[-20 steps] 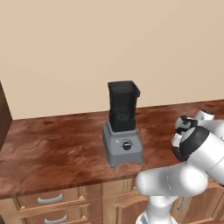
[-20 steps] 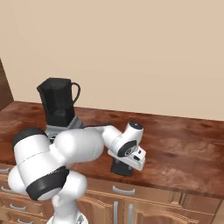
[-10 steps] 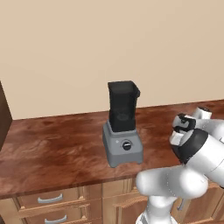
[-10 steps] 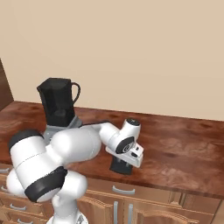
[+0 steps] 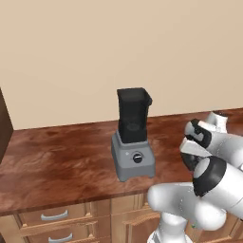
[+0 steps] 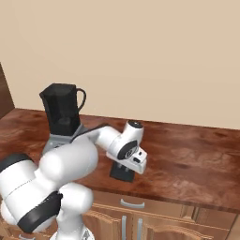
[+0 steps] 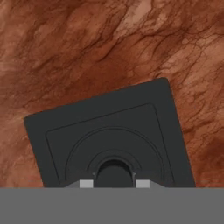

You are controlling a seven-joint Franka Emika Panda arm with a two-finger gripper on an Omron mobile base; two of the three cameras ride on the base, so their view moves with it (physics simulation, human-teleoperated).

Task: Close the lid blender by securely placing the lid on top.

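The blender stands at the back of the wooden counter: a grey boxy base (image 5: 134,160) with a round black knob, and a tall black square jar (image 5: 133,115) with its top uncovered. From the right base camera the jar (image 6: 61,110) is at the left. The lid (image 6: 122,173), a flat black squarish slab, is held in my gripper above the counter near the front edge, right of the blender. My gripper (image 6: 125,167) points straight down just above it. In the hand view the lid (image 7: 109,131) is close below, and my gripper (image 7: 113,183) is closed, its tips on either side of the lid's round centre knob.
The brown wooden counter (image 6: 187,159) stretches to both sides, with drawers (image 5: 54,217) under its front edge. A beige wall rises behind. A dark cabinet side (image 5: 4,124) stands at the far left.
The hand has edged slightly toward the blender while staying over the lid. The lid has moved with the hand; the blender has not moved.
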